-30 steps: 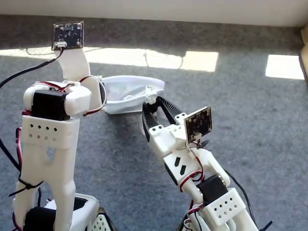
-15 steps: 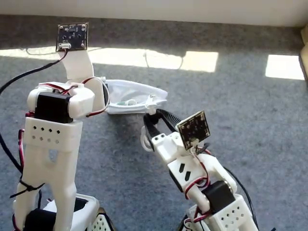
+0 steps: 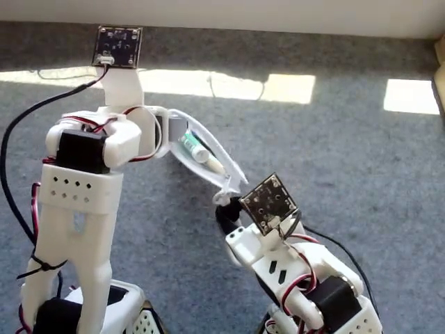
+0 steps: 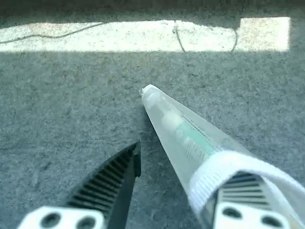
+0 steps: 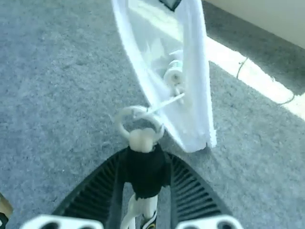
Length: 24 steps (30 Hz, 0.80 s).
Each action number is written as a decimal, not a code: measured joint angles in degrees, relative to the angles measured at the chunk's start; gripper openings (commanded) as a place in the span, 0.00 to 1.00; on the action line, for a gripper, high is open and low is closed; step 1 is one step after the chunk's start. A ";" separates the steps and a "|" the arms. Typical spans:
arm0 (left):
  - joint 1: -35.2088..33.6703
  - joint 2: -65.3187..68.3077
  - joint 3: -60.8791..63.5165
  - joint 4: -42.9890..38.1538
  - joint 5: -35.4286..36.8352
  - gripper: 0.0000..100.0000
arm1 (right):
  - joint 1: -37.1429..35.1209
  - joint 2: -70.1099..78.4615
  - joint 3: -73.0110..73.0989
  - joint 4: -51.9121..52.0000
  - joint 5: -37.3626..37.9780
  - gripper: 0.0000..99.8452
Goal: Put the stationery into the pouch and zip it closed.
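Right gripper (image 5: 143, 160) has its jaws pinched narrow on the zip pull (image 5: 138, 125), a white ring and tab at the near-right tip of the pouch (image 5: 164, 71). From that tip the pouch runs away to the far left, so its long axis lies on a diagonal between the two arms, lifted off the grey carpet (image 3: 348, 174).

At the far-left end sits the left gripper (image 4: 175, 159). Its jaws stand apart. A white band (image 4: 224, 167) of the pouch laps over one finger, and the other finger (image 4: 116, 181) is clear of the fabric, with carpet showing between them. That end looks hooked rather than clamped.

The zip line follows the same diagonal, so any travel of the pull has to go along it, with the left arm as anchor and the right arm doing the drawing. I judge the loose hold at the far end to be the weak point.

The pouch is translucent white with thicker white edges, tapering to a point. A stick of stationery (image 3: 198, 152) with a green band lies inside along its length. How much of the zip is shut I cannot tell.
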 measured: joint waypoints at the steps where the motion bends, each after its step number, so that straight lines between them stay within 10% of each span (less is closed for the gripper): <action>1: 1.23 0.00 0.00 -0.53 -0.88 0.26 | -0.09 0.00 -0.35 1.14 0.00 0.00; 24: 24.44 0.18 -1.85 -9.14 -10.55 0.30 | -0.26 -0.44 -0.97 7.74 0.00 0.00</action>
